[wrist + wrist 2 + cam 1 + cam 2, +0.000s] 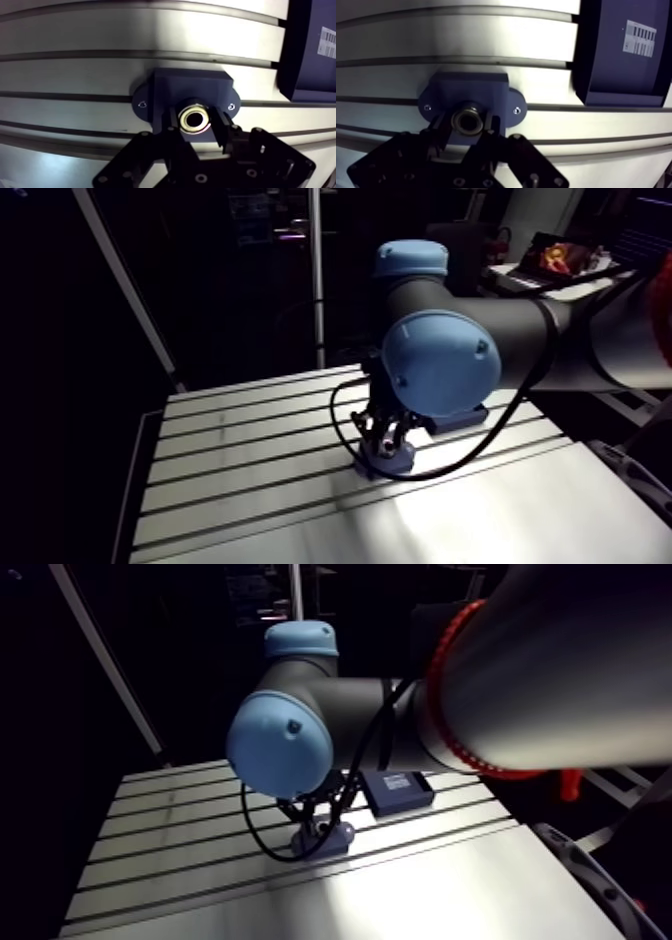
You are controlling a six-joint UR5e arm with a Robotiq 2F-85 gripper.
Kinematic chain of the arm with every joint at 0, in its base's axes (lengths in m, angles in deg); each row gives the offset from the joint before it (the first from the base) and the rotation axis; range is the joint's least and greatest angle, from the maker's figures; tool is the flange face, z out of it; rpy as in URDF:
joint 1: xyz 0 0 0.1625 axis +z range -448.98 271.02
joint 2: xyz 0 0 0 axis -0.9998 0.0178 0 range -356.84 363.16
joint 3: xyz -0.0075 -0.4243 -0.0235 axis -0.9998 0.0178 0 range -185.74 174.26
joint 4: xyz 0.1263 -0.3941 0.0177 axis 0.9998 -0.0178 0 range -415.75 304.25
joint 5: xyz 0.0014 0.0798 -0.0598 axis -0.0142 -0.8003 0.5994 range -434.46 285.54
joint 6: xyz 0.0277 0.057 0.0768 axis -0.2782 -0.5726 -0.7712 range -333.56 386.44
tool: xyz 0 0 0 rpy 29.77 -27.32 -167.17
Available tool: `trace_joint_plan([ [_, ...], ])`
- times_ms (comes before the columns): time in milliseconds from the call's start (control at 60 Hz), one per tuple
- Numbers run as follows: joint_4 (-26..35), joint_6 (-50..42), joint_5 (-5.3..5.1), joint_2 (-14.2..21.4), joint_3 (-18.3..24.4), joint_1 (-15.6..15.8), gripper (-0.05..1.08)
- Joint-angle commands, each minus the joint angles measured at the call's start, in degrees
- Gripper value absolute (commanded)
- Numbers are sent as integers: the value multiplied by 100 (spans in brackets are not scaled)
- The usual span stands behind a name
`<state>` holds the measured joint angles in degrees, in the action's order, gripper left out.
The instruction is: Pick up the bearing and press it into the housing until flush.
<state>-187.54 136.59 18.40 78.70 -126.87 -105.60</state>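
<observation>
Dark fingers (221, 127) of the gripper (196, 124) stand narrowly parted and clamp the bearing (195, 119), a pale ring seated at the bore of the blue housing (192, 82) on the slotted table (75, 75), with a dark box (310, 50) near, right and farther back.

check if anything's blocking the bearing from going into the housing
Nothing visible does. In the wrist view the bearing is held between the fingers of the gripper, right at the housing, with nothing between the two. The dark blue box lies off to one side, apart from the housing.
</observation>
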Motion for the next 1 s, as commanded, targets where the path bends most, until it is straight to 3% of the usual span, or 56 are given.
trace_joint_plan([
  [17, -1, 3, 0, 0, -3, -8, 72],
  [1000, -1, 3, 0, -35, 5, 1, 72],
])
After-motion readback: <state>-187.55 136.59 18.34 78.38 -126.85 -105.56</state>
